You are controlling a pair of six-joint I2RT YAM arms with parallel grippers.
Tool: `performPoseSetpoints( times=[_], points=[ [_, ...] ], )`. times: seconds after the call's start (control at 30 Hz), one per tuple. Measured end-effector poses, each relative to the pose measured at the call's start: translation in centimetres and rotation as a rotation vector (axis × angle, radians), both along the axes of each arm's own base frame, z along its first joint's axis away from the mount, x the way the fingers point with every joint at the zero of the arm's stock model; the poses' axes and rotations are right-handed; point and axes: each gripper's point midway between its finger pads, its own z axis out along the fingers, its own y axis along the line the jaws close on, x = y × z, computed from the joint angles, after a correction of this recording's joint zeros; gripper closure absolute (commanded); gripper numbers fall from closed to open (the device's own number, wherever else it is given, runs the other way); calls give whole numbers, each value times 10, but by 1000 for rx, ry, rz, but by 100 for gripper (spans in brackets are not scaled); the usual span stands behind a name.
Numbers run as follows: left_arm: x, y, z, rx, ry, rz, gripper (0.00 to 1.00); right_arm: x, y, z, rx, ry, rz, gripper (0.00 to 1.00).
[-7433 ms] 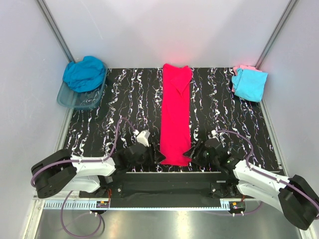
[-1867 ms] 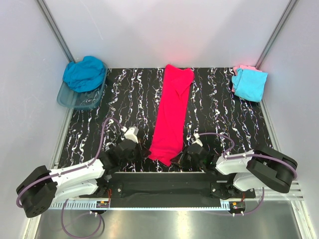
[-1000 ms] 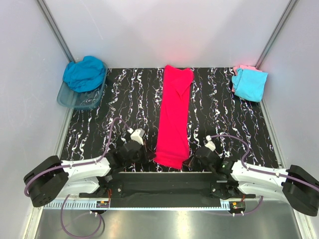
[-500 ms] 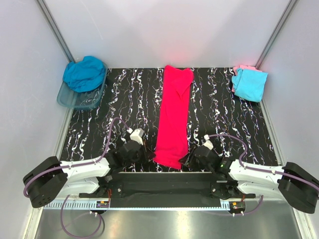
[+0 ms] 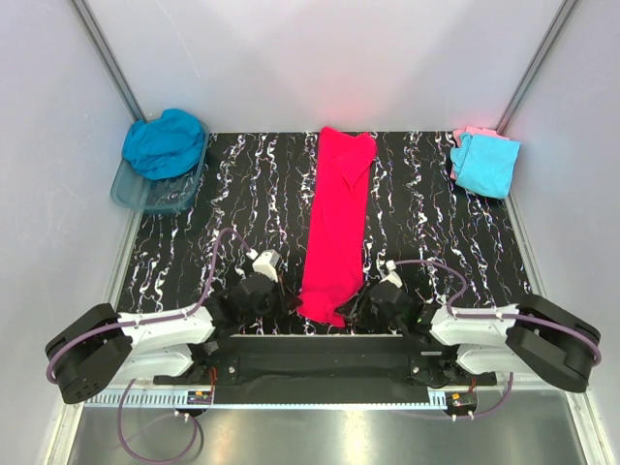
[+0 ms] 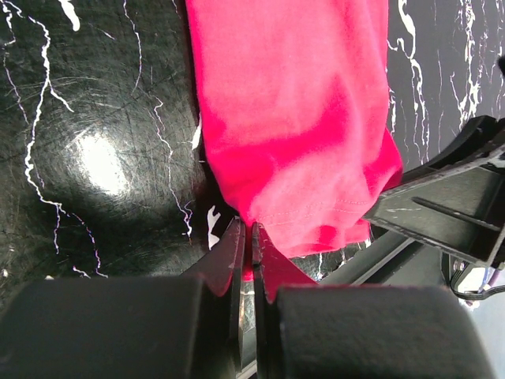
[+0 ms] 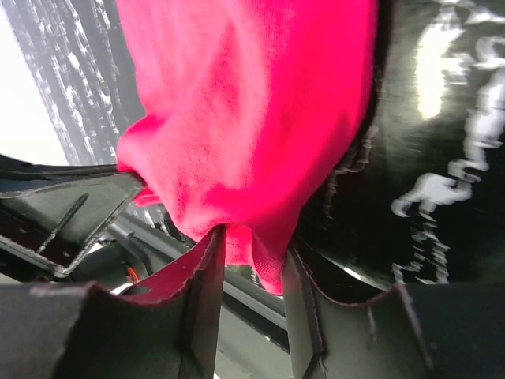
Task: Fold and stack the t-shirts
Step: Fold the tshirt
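Hem grab before the fold.
Left gripper (image 6: 251, 234) clamps the near hem; right gripper (image 7: 254, 246) straddles it, half-open. The pink-red t-shirt (image 5: 339, 218) lies in a long strip down the table (image 5: 232, 194). The right likely must clamp before both lift.

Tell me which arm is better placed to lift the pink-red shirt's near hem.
Left. The left gripper is shut on the pink-red t-shirt at its near corner; the right gripper has its jaws apart around the cloth and would probably need to close first.
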Motion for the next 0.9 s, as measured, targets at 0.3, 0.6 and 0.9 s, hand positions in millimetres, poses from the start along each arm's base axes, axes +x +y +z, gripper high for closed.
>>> performPoseSetpoints(
  times=[0.3,0.6,0.9],
  points=[
    [0,3,6,-5,-12,8,100,0,9,-4,28,7,5,100],
    [-1,7,7,10,-21,6,100,-8,-11,3,-23,-2,-1,100],
    [3,0,13,0,-26,1,100,-6,-22,21,-66,-48,-5,100]
  ],
)
